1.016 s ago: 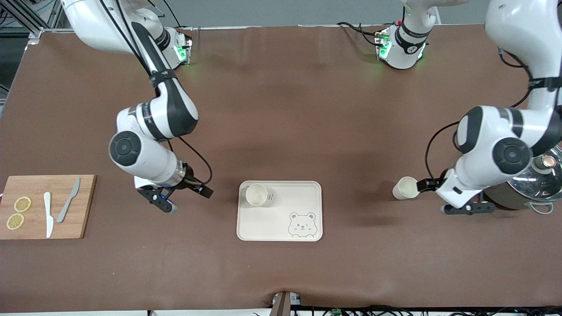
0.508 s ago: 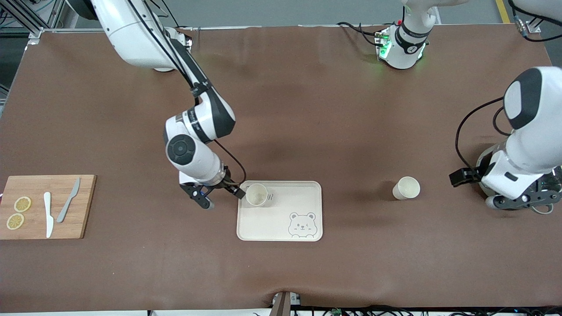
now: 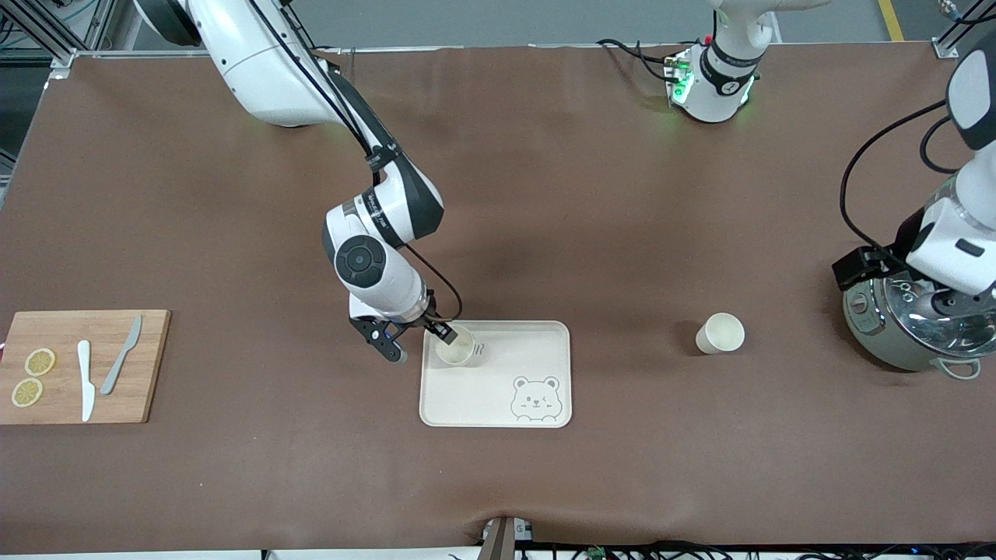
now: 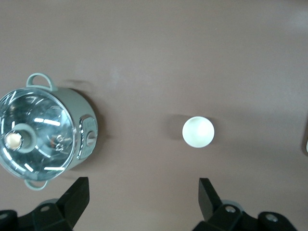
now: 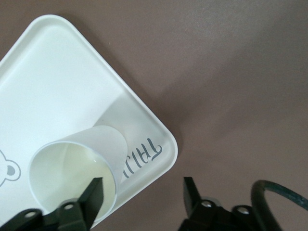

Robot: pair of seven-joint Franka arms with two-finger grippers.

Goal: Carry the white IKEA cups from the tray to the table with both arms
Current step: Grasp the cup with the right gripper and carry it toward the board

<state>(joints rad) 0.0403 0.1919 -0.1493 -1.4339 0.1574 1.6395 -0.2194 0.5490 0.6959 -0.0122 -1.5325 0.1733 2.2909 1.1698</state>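
One white cup (image 3: 455, 346) stands on the cream bear-print tray (image 3: 467, 400), in the corner toward the right arm. My right gripper (image 3: 417, 342) is open at that corner. In the right wrist view (image 5: 143, 192) one finger is over the cup's (image 5: 72, 168) rim and the other is off the tray (image 5: 57, 86), over the table. The second white cup (image 3: 720, 333) stands alone on the table toward the left arm's end. My left gripper (image 4: 143, 197) is open and empty, high up, with that cup (image 4: 198, 132) below and apart from it.
A steel pot with a glass lid (image 3: 922, 323) stands at the left arm's end, under the left arm (image 3: 953, 233); it also shows in the left wrist view (image 4: 41, 132). A wooden board (image 3: 85, 365) with lemon slices and two knives lies at the right arm's end.
My right gripper moved from between the board and the tray to the tray corner, up to the cup there. My left gripper drew away from the table cup and rose over the pot.
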